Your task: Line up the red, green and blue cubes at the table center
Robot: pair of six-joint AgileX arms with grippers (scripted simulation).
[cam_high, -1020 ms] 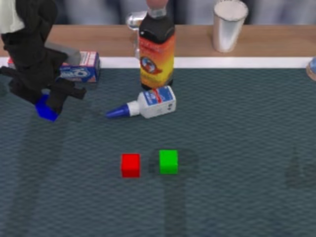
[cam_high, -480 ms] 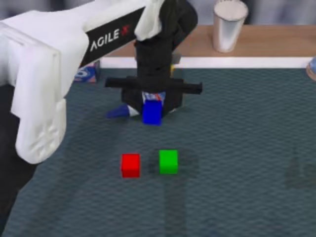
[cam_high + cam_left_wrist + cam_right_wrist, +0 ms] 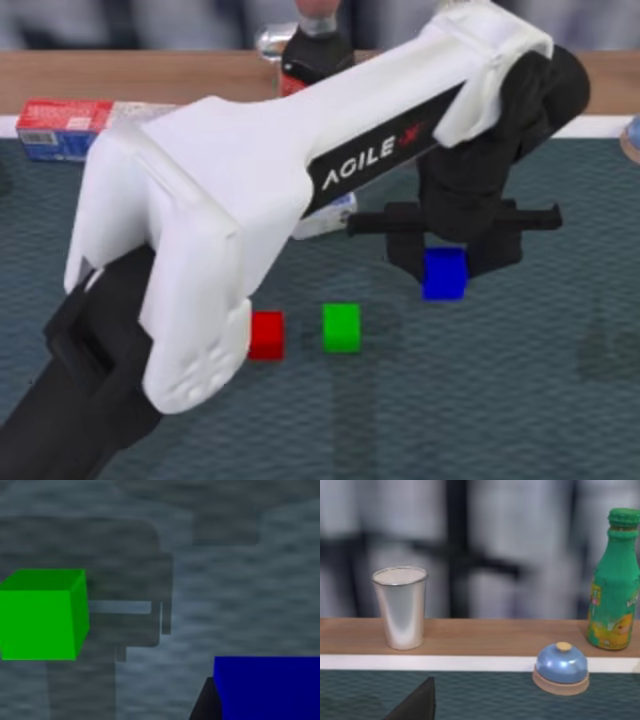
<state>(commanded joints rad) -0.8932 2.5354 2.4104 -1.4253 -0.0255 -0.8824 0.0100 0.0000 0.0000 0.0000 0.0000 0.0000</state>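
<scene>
I am holding the small bright blue cube (image 3: 443,274) clamped in my left gripper (image 3: 446,262), which is hanging above the dark teal-grey woven bench (image 3: 520,400), right of the small bright green cube (image 3: 341,327) and a little farther back. The green cube is sitting near the bench centre, with the small bright red cube (image 3: 266,334) just beside it on its left, a narrow gap between them. My right gripper is not showing in the top view.
</scene>
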